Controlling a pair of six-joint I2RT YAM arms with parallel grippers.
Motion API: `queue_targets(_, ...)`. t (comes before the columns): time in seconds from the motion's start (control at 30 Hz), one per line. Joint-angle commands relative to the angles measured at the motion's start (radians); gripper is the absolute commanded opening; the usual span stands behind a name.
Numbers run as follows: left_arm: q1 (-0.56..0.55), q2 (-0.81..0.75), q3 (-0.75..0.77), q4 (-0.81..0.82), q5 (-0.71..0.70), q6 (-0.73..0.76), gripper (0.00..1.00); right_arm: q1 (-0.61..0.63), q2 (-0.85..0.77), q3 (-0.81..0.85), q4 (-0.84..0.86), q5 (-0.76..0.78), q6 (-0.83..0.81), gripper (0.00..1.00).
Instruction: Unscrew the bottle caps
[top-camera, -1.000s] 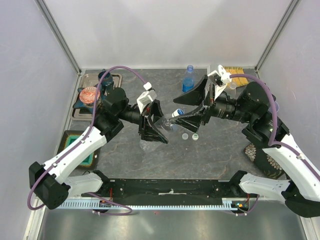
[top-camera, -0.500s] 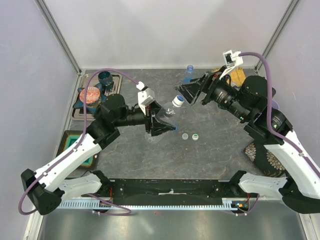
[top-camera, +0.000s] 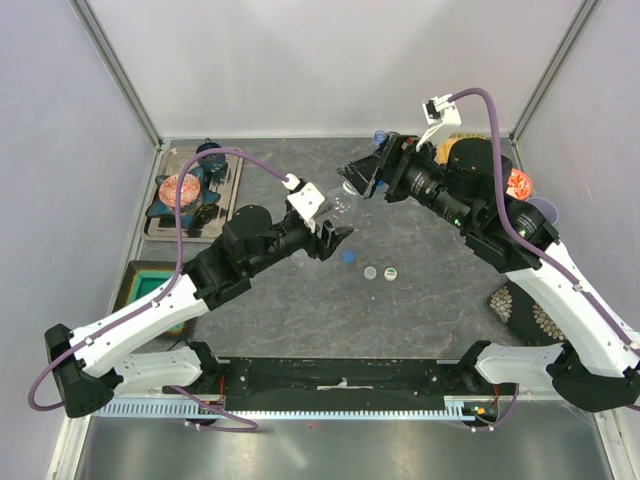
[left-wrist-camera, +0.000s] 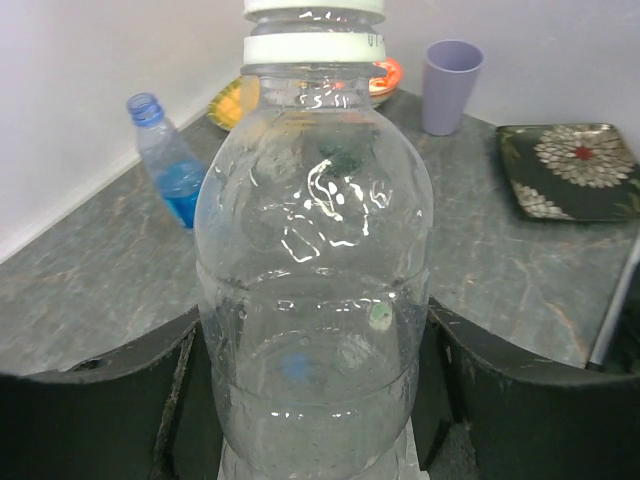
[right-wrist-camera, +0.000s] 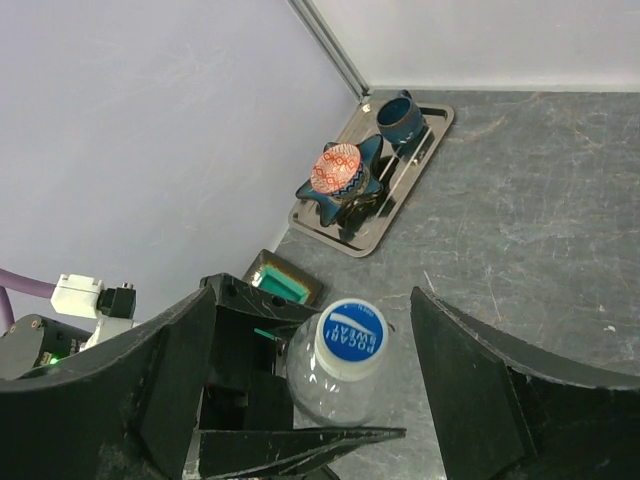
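White-shelled arms (top-camera: 140, 320), black joints (top-camera: 248, 236), purple cables (top-camera: 232, 151), broad black fingers (right-wrist-camera: 500, 400), white wrist camera mounts (top-camera: 306, 200)

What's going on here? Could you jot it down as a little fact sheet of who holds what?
Left end effector: shut on the clear bottle
Right end effector: open, jaws either side of the white cap, not gripping it
Cap status: on the clear bottle
Blue-labelled bottle: standing at the back, blue cap still on
Loose caps: three on the table
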Motion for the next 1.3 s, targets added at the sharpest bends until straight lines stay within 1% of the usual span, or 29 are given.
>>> queue_targets(0.0, -0.009, -0.001, 0.000, 0.026, -0.122, 0.071, 0.42, 0.001, 0.006, 0.001, 0.009, -0.002, 0.018, 0.84)
queue_targets(0.23, -0.014, -0.004, 0.000, 0.029, -0.125, 0.070, 0.42, 0.003, 0.026, -0.033, 0.009, -0.018, 0.011, 0.74)
queue_targets(0.4, -0.015, -0.010, -0.004, 0.032, -0.122, 0.070, 0.42, 0.003, 0.034, -0.047, 0.017, -0.024, 0.011, 0.71)
queue_targets(0.53, -0.017, -0.013, -0.010, 0.030, -0.120, 0.073, 0.42, 0.003, 0.031, -0.052, 0.024, -0.018, 0.009, 0.65)
queue_targets(0.8, -0.019, -0.015, -0.011, 0.030, -0.119, 0.071, 0.42, 0.003, 0.015, -0.081, 0.050, -0.004, 0.008, 0.59)
queue_targets(0.9, -0.020, -0.016, -0.011, 0.030, -0.117, 0.071, 0.42, 0.003, 0.015, -0.088, 0.052, -0.007, 0.008, 0.53)
queue_targets(0.93, -0.019, -0.018, -0.011, 0.030, -0.119, 0.071, 0.42, 0.003, 0.015, -0.090, 0.052, -0.007, 0.008, 0.48)
queue_targets(1.0, -0.020, -0.016, -0.010, 0.030, -0.117, 0.071, 0.42, 0.003, 0.009, -0.102, 0.056, -0.001, 0.008, 0.40)
queue_targets(1.03, -0.019, -0.018, -0.010, 0.030, -0.117, 0.070, 0.42, 0.003, 0.005, -0.108, 0.060, 0.001, 0.008, 0.32)
queue_targets(1.13, -0.020, -0.016, -0.013, 0.030, -0.116, 0.065, 0.42, 0.003, -0.006, -0.125, 0.064, 0.019, 0.005, 0.24)
queue_targets(1.2, -0.020, -0.018, -0.014, 0.030, -0.109, 0.065, 0.42, 0.003, -0.012, -0.134, 0.067, 0.031, 0.005, 0.21)
queue_targets(1.27, -0.020, -0.016, -0.014, 0.030, -0.108, 0.064, 0.42, 0.003, -0.017, -0.138, 0.072, 0.037, 0.002, 0.23)
